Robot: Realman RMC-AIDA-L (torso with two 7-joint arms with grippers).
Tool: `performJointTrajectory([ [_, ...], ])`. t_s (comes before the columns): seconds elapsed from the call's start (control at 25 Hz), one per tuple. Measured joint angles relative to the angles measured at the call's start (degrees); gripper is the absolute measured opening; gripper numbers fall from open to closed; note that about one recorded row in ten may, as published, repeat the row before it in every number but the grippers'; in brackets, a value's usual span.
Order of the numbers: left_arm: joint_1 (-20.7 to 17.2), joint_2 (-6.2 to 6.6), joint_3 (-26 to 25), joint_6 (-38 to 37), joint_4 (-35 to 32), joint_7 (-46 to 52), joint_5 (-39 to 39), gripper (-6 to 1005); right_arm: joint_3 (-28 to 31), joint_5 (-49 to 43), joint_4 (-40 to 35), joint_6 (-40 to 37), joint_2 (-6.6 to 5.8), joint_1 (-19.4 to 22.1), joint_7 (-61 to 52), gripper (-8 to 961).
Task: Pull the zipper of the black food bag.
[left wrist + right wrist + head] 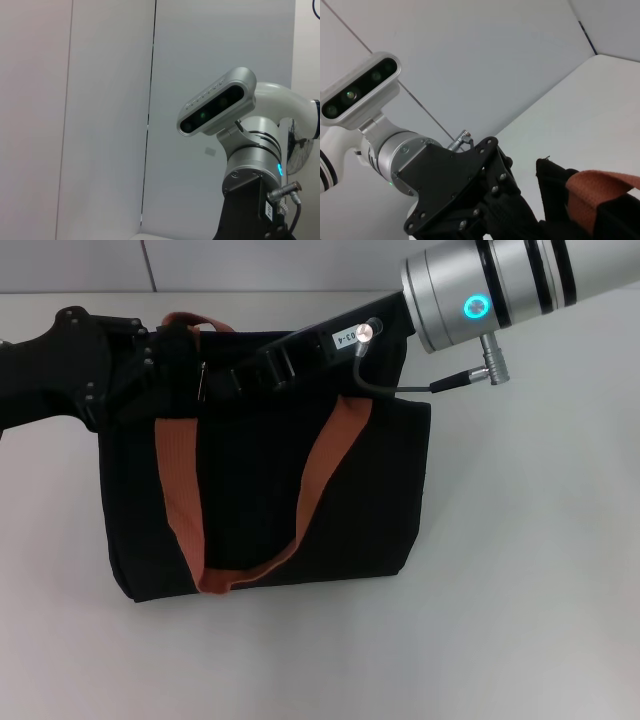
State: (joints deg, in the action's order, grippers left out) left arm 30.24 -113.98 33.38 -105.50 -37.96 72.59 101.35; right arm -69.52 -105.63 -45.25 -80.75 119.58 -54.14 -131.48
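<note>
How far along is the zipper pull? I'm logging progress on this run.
Done: both arms have reached the top edge of the black food bag. In hand: the left pincer is at its left end and the right pincer near the middle, beside a small silver piece that may be the zipper. Left: the pull; how far the track has travelled is not visible.

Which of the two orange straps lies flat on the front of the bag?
The long orange strap, a U-shaped loop down the front of the black food bag. The other strap only peeks out at the top edge beside the left gripper.
</note>
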Motion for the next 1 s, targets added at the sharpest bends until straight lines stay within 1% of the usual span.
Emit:
performJointTrajectory([
  [0.2,0.1,-0.09,0.0,0.0,0.0,0.0,0.0,61,-0.4,1.3,0.3,0.6,0.02,0.0,-0.3,0],
  [0.44,0.1,-0.11,-0.3,0.2,0.0,-0.1,0.0,63,0.1,3.6,0.5,0.6,-0.04,1.1,-0.2,85],
  [0.56,0.1,-0.1,-0.3,0.3,0.0,-0.1,0.0,63,0.2,3.7,0.5,0.4,-0.13,1.5,-0.2,255],
  [0.76,0.2,-0.08,-0.2,0.3,0.0,0.1,0.0,65,0.2,3.7,0.6,0.7,-0.19,1.8,-0.4,285],
  [1.0,0.3,-0.11,-0.2,0.3,0.0,0.2,0.1,66,-0.5,3.3,2.0,1.2,-0.24,0.6,-0.4,253],
])
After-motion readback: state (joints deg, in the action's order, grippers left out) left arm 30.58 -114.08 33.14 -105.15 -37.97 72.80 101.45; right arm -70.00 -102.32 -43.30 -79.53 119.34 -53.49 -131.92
